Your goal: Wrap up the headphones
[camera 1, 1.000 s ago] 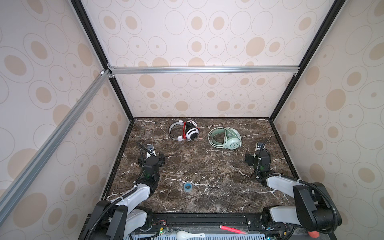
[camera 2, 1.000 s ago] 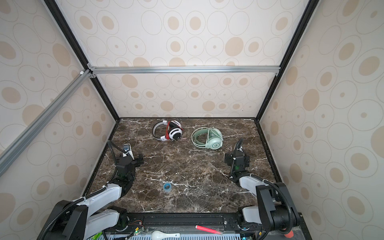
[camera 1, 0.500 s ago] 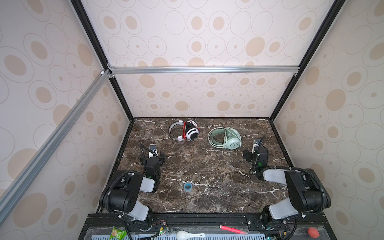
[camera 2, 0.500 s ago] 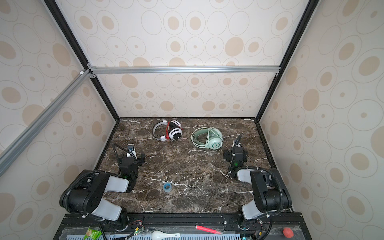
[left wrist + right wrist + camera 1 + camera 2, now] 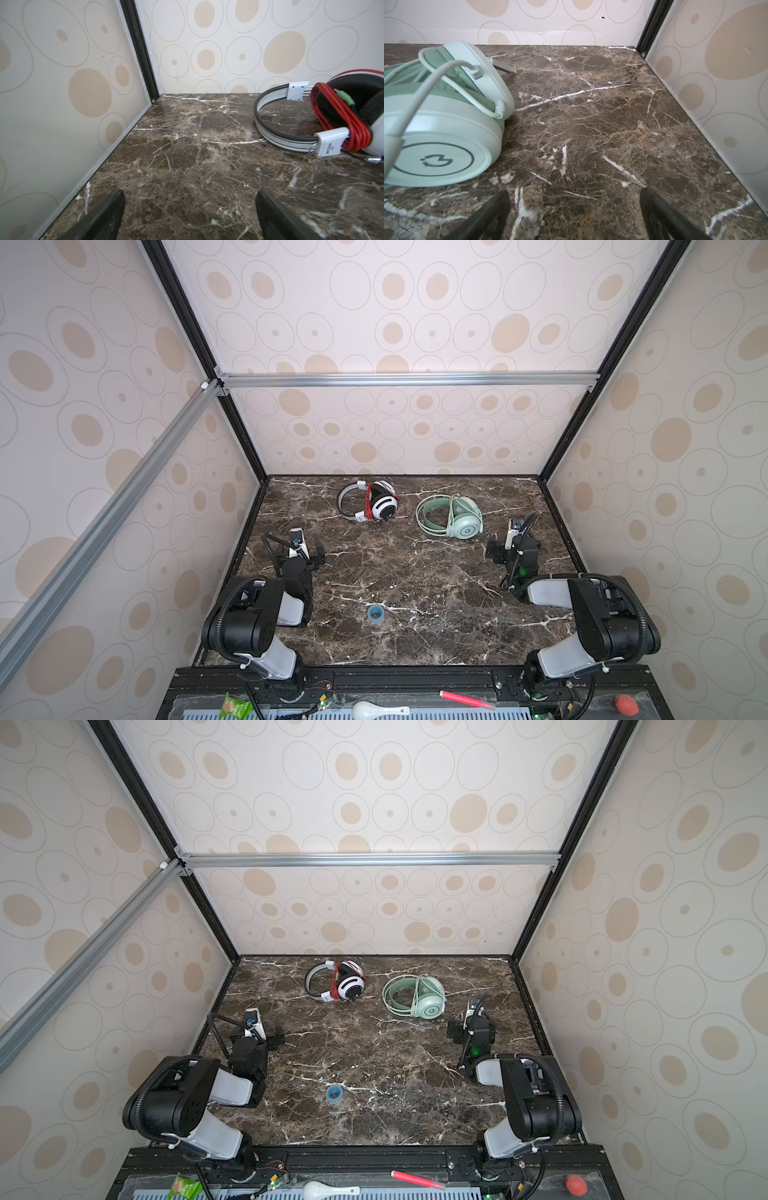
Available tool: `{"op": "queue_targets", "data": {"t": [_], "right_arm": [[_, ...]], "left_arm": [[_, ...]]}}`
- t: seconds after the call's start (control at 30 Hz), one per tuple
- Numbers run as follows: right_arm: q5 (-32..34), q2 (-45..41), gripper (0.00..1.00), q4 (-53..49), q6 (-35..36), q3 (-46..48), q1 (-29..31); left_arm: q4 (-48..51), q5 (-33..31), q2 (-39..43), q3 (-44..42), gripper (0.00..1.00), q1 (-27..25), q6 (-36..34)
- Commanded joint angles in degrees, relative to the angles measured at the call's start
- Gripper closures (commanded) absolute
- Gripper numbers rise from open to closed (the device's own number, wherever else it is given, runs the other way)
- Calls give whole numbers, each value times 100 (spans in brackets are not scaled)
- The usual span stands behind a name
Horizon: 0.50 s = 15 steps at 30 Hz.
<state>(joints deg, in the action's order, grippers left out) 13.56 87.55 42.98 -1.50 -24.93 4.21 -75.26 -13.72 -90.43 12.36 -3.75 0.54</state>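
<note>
Two headphones lie at the back of the marble table (image 5: pixel 415 580). The white-and-black pair (image 5: pixel 370 502) (image 5: pixel 338 982) (image 5: pixel 332 116) has its red cord (image 5: pixel 353 126) wound round it beside the earcups. The mint-green pair (image 5: pixel 451 516) (image 5: pixel 415 996) (image 5: pixel 436 124) has its pale cord (image 5: pixel 446 87) looped over the earcups, and its plug (image 5: pixel 505 68) rests on the marble. My left gripper (image 5: pixel 301 558) (image 5: pixel 255 1038) (image 5: pixel 190 195) sits low and open, short of the white pair. My right gripper (image 5: pixel 513 551) (image 5: pixel 471 1031) (image 5: pixel 574 195) is open beside the mint pair. Neither holds anything.
A small blue tape roll (image 5: pixel 375 612) (image 5: pixel 332 1091) lies near the front middle. Patterned walls close in the table on three sides. On the front ledge lie a white spoon (image 5: pixel 380 711), a red pen (image 5: pixel 465 699) and a green packet (image 5: pixel 235 705).
Both grippers have shifted and dropped a little, but stay open near the same spots. The headphones have not moved.
</note>
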Motion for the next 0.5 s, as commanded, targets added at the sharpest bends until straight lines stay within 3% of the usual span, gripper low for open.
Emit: {"op": "queue_targets", "data": {"t": [0.0, 0.47], "right_arm": [[-58, 54, 0, 227, 70, 38, -24], [-288, 74, 0, 354, 149, 110, -21]], "left_arm": [[-425, 106, -34, -12, 2, 18, 24], [-356, 132, -12, -4, 2, 23, 34]]}}
